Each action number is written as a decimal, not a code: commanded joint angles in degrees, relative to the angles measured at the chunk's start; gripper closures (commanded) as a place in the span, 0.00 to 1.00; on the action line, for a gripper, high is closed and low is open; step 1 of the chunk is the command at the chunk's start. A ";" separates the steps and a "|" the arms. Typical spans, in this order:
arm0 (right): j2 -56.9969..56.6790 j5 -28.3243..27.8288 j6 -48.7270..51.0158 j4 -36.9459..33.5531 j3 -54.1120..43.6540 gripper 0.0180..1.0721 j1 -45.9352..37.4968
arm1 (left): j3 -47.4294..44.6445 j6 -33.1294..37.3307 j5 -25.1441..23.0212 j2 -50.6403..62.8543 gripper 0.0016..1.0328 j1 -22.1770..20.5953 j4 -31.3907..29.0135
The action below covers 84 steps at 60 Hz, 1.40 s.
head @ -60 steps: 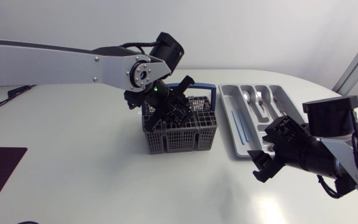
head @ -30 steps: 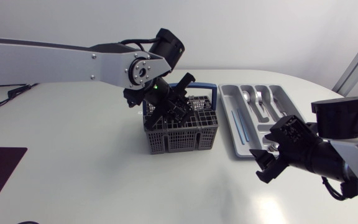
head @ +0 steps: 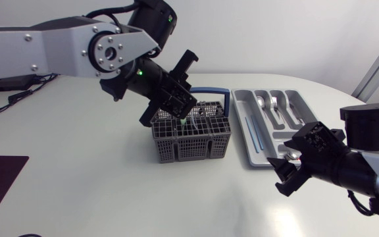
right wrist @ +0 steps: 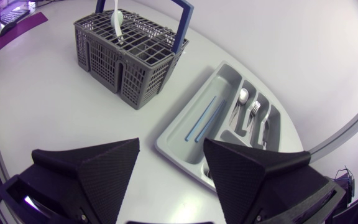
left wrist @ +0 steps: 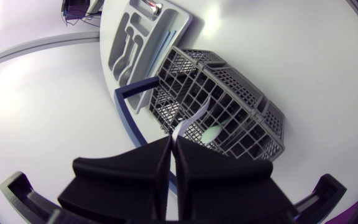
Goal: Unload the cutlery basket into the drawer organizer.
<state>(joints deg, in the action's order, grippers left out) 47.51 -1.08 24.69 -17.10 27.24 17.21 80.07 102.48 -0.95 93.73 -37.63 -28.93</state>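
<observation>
Bright, even, cool light washes the white counter (head: 77, 197), with a pale sheen near its front edge. Shadows are soft, a faint one beside the basket (head: 191, 141). Both wrist views bow strongly toward their edges

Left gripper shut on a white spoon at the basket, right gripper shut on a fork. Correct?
No: the right gripper is open and empty, per the right wrist view. The left gripper is shut on the white spoon at the basket.
</observation>
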 commanded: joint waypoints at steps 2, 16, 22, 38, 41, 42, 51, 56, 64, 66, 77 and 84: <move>-1.36 0.29 -0.08 -1.18 -1.84 0.28 0.72 | -2.99 0.27 0.34 -4.35 0.97 -0.17 -0.16; -4.53 0.38 0.10 -1.18 -2.20 0.28 0.81 | -5.54 -3.07 0.34 -9.97 0.97 -1.57 -0.08; -6.46 0.03 0.45 -0.83 -2.37 0.28 0.81 | -5.01 -6.50 0.07 -12.17 0.97 -2.89 -0.25; -14.46 -3.58 1.50 2.69 -3.34 0.28 1.16 | 3.16 -31.37 -0.28 -8.39 0.96 -6.85 -1.39; -14.72 -3.58 1.33 3.57 -3.34 0.28 1.68 | 5.53 -38.05 -0.28 -6.11 0.96 -7.90 -2.36; -14.81 -3.49 1.33 3.83 -3.34 0.28 1.77 | 6.24 -40.16 -0.28 -5.32 0.96 -8.25 -2.45; -15.95 -2.79 1.24 6.82 -3.16 0.28 3.79 | 15.90 -58.71 -0.46 3.12 0.96 -9.83 -8.34; -16.13 -0.94 1.68 9.28 -3.34 0.28 5.64 | 21.35 -67.76 -2.83 7.25 0.96 -9.39 -11.77; -15.60 3.54 3.61 13.50 -4.22 0.28 10.21 | 26.36 -76.55 -5.47 10.68 0.96 -9.22 -13.44; -15.34 4.86 3.88 14.64 -4.57 0.29 11.35 | 27.33 -78.04 -5.82 11.30 0.96 -9.48 -13.96; -11.91 8.46 7.22 22.29 -6.85 0.37 13.99 | 29.00 -85.16 -6.17 13.41 0.96 -11.24 -14.67; -9.45 10.57 11.08 28.79 -8.88 0.40 14.16 | 30.41 -88.85 -6.43 14.46 0.96 -11.86 -16.25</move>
<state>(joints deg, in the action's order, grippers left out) 36.21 8.10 32.21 8.36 20.91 30.76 107.87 18.15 -6.70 106.17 -48.90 -43.70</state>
